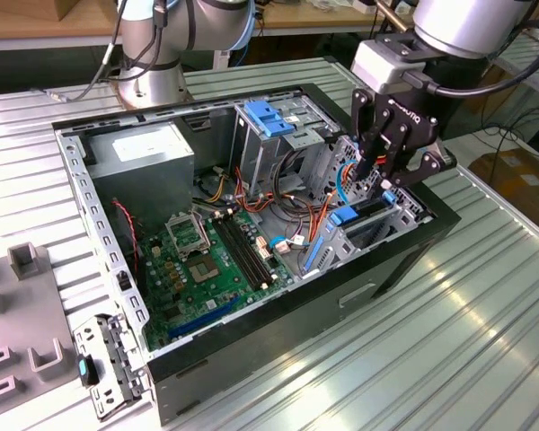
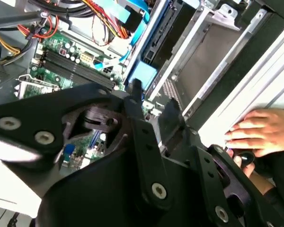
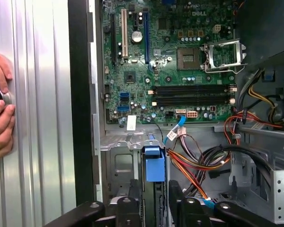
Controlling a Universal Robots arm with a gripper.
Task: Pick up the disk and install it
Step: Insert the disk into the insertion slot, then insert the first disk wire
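Both flanks of the disk point(image 1: 366, 218) look clear of the gripper point(image 1: 375, 180); it stands edgewise in the bay at the case's point(image 1: 251, 355) three o'clock in the exterior view. We'd keep the rails square, pressing straight down, clear of the cables point(image 3: 191, 166).

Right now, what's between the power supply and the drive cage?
A loose bundle of yellow, red and black wires crosses the gap between power supply and drive cage, in the exterior view.
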